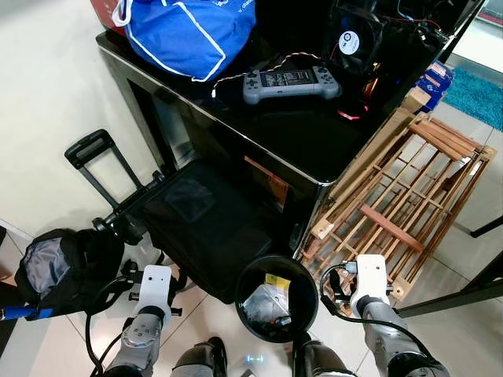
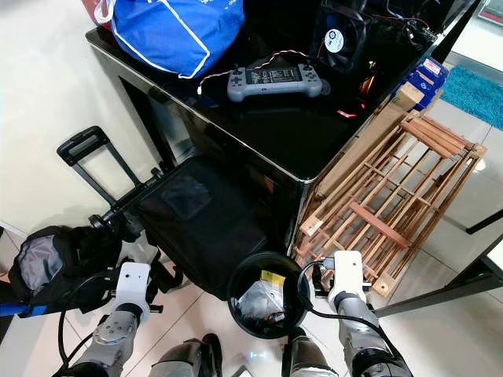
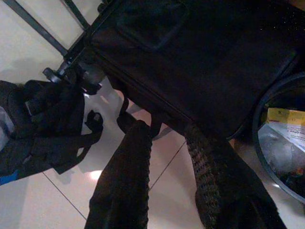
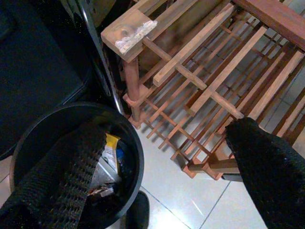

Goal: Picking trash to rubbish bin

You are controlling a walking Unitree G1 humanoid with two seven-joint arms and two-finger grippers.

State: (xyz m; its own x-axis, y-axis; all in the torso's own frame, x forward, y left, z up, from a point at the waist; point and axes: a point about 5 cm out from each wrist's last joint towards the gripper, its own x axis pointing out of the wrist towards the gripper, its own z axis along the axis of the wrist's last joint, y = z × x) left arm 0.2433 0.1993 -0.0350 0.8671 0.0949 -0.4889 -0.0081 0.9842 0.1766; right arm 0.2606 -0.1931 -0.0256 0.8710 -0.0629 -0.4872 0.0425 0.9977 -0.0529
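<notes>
The two head eyes look steeply down from above at nearly the same scene: a glossy black table [image 1: 259, 133], a round black plastic rubbish bin [image 1: 253, 276] and a slatted wooden rack [image 2: 393, 204]. The left wrist camera looks close along its fingers [image 3: 124, 186] at a black fabric trolley bag [image 3: 200, 57]. The right wrist camera faces the bin and rack, shared with the head views.

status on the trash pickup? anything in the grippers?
Done: wrappers already lie in the black bin. In hand: nothing; the left gripper and right gripper are both open and empty, the right one beside the bin. Left: no loose trash visible on the floor tiles nearby.
</notes>
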